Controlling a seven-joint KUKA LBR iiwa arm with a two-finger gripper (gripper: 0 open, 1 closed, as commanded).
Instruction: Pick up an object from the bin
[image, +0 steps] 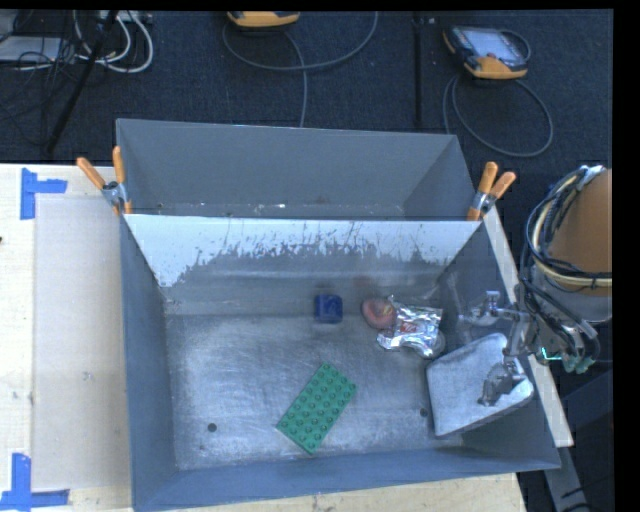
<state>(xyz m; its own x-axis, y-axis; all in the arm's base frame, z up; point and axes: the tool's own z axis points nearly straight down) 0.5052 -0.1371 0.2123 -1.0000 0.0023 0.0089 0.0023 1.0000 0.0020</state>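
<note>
My gripper (500, 352) hangs at the bin's right wall, just above the right end of a flat grey sheet (460, 397) that lies tilted against the right front corner. A crumpled silver foil wrapper (412, 328) rests a little to the left of the gripper. A small pink-red lump (377, 312) touches the wrapper's left side. Nothing shows held by the gripper.
A small blue cube (327, 308) sits near the back middle of the floor. A green studded building plate (316, 407) lies slanted at the front middle. The arm with its orange cover and cables comes in over the right rim.
</note>
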